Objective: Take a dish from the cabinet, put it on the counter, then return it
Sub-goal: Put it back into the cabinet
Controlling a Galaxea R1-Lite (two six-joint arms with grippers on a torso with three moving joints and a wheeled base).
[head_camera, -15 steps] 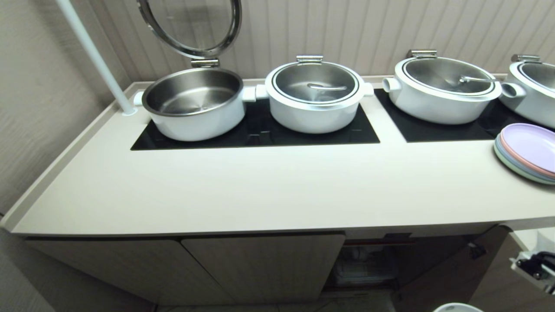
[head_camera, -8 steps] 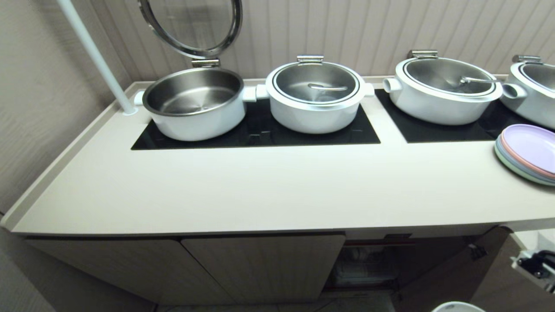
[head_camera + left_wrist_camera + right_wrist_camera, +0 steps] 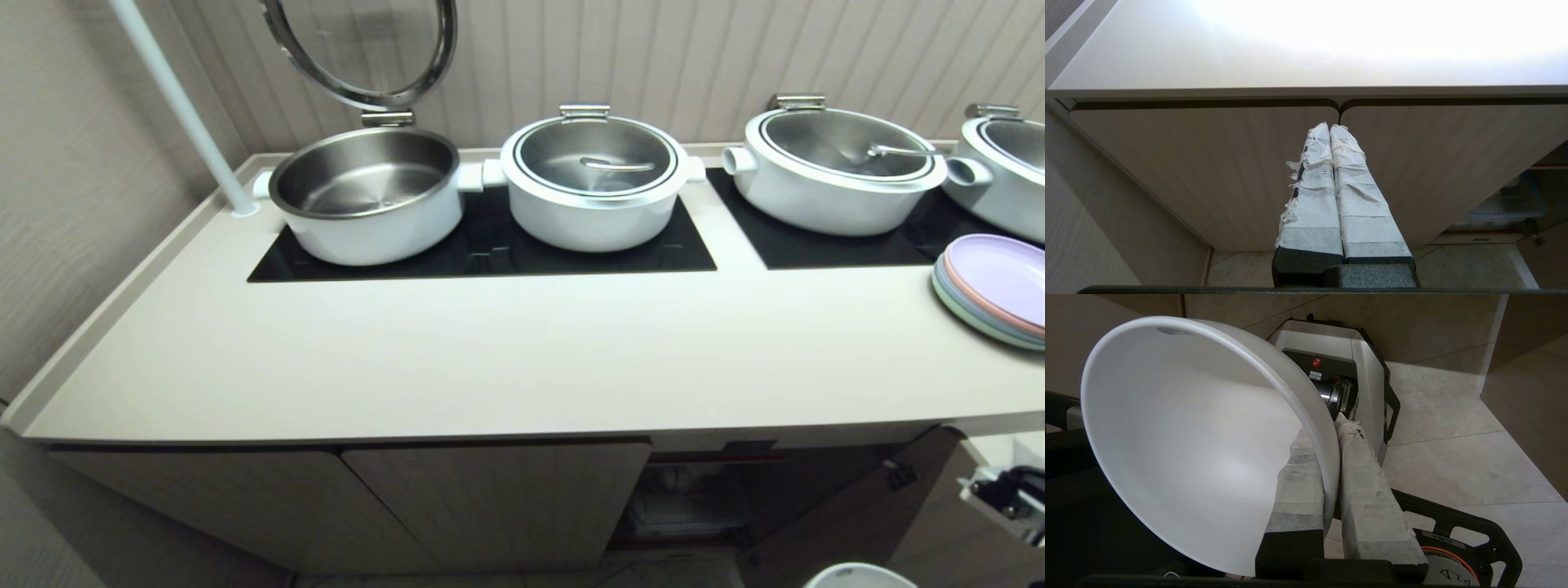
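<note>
Only pots (image 3: 592,180) and plates on counter (image 3: 490,351).

left gripper (image 3: 1330,130) fingers pressed together, facing closed cabinet (image 3: 1208,163) doors below counter (image 3: 1290,49).

Back wall (image 3: 735,57): pale vertical fluted panelling, running the full width ahead of me. Left side wall (image 3: 73,204): beige, fine horizontal texture, meeting the panelling at the corner. A white pole (image 3: 175,102) slants down out of that corner.

Four white-and-steel pots along the back: the leftmost open pot (image 3: 367,196) has its round glass lid (image 3: 363,49) tipped up against the wall; the second pot (image 3: 594,181), third pot (image 3: 833,170) and fourth pot (image 3: 1004,167) are lidded. Pastel plates (image 3: 992,290) stacked at far right.

Floor (image 3: 1453,457): light beige stone-look tiles with thin grout lines. Lighting is soft and even, with a bright glare in my left wrist view.
</note>
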